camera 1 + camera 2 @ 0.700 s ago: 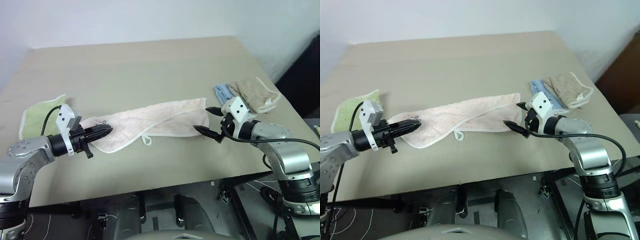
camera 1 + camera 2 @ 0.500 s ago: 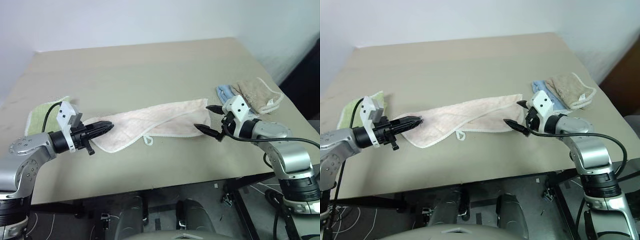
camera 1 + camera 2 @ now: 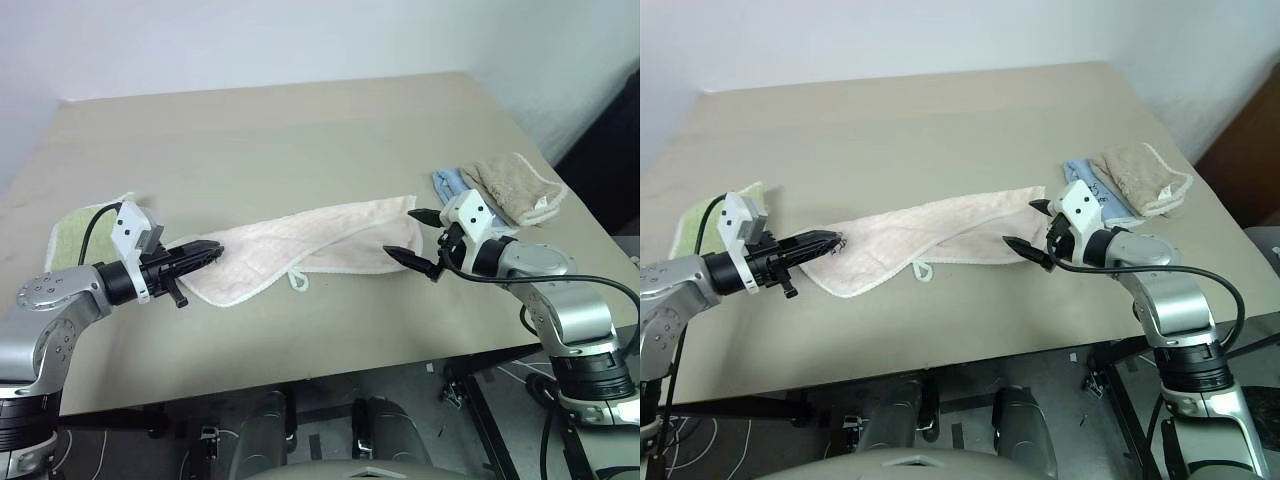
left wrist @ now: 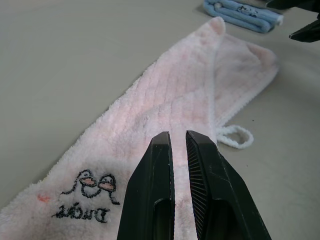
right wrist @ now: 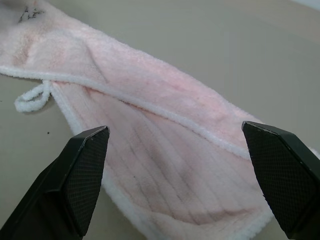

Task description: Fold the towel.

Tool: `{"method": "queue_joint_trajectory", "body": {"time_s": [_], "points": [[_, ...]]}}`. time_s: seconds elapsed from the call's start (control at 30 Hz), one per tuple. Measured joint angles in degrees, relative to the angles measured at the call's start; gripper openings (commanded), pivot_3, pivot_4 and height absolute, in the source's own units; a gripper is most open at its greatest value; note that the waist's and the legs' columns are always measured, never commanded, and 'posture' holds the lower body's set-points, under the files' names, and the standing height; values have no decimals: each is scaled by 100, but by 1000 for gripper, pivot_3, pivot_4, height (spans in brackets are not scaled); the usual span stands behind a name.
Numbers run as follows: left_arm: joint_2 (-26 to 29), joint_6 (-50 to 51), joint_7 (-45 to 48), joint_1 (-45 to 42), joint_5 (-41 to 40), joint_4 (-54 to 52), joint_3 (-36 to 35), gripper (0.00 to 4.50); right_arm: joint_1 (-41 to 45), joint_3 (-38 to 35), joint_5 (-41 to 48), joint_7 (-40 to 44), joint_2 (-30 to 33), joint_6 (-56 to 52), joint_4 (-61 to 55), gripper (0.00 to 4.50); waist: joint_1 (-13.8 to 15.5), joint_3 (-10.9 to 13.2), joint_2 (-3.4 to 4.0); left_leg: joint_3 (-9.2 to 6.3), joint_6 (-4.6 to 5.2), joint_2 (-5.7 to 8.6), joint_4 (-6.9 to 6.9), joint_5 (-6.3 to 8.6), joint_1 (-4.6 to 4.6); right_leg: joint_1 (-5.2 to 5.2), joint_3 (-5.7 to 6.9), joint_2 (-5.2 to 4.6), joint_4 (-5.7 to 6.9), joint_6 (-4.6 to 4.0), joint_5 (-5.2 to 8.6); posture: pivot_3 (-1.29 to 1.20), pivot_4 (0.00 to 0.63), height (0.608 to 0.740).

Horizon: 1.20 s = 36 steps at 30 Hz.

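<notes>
At the far left I see a green towel (image 3: 78, 232) lying flat near the table (image 3: 300, 130) edge. Just beside it my left gripper (image 3: 204, 251) points toward the middle of the table, its jaws nearly together with only a thin slit between them and nothing caught in them. In the left wrist view the fingers (image 4: 155, 200) hover over the near end of the towel (image 3: 310, 245), close to the dark embroidered mark (image 4: 85, 197).

The towel is a long pale pink strip running across the table's middle, rising slightly toward the right. It looks loosely doubled along its length, with white trim showing along the edges. A white loop (image 3: 297, 281) sticks out from its near edge, about halfway along, and lies on the table.

At the towel's right end is my right gripper (image 3: 411, 239), jaws spread wide apart, one finger on either side of that end. In the right wrist view the pads (image 5: 82, 165) frame the towel's corner; I can't tell whether they touch the cloth.

Beyond that gripper, near the right table edge, lie a blue cloth (image 3: 447, 184) and a tan towel (image 3: 515, 187), touching each other.
</notes>
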State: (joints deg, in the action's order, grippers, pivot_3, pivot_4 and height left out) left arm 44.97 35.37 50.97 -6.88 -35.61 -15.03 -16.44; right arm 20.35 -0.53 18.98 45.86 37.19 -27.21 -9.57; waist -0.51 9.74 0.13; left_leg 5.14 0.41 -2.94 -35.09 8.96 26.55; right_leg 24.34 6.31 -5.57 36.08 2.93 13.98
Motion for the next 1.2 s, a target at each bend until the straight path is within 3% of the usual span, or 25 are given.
{"method": "queue_joint_trajectory", "body": {"time_s": [0.57, 0.7, 0.83, 1.0, 1.13, 1.2], "points": [[-11, -346, -38, -41, 188, -59, 63, 528, 330, 88, -190, 233, -6, 429, 563, 4483, 9, 1, 0, 7, 0, -2, 3, 0, 2, 7, -4, -2, -3, 0, -1, 0, 150, 740], [261, -638, 315, -244, 446, 277, 253, 528, 370, 83, -260, 228, -6, 534, 816, 4483, -4, 2, 0, 10, 0, -3, 7, 1, 3, 12, -4, -2, -4, 0, -1, 0, 150, 740], [674, -888, 908, -467, 582, 713, 382, 1452, 511, 82, -319, 224, -13, 678, 981, 4500, -17, 3, 2, 17, -1, -5, 18, 1, 7, 24, -9, 0, -6, 0, 0, 0, 150, 740], [1348, -1525, 2001, -545, 1018, 1171, 829, 3173, 603, 92, -373, 182, -107, 778, 991, 4500, -10, 4, 4, 33, -1, -5, 31, 1, 8, 34, -20, -3, -13, -1, 0, 0, 150, 740], [1558, -2308, 2706, -845, 1552, 1716, 1365, 4456, 607, 126, -424, 174, -157, 802, 993, 4500, 11, 5, 5, 39, -1, -5, 31, 1, 25, 53, -26, -8, -12, -2, -1, 0, 150, 740], [1591, -2629, 3148, -1213, 1807, 2002, 1715, 4456, 598, 125, -425, 163, -167, 810, 989, 4500, 17, 5, 4, 42, -1, -5, 29, 1, 43, 71, -26, -8, -11, -3, -2, 0, 150, 740]]}}
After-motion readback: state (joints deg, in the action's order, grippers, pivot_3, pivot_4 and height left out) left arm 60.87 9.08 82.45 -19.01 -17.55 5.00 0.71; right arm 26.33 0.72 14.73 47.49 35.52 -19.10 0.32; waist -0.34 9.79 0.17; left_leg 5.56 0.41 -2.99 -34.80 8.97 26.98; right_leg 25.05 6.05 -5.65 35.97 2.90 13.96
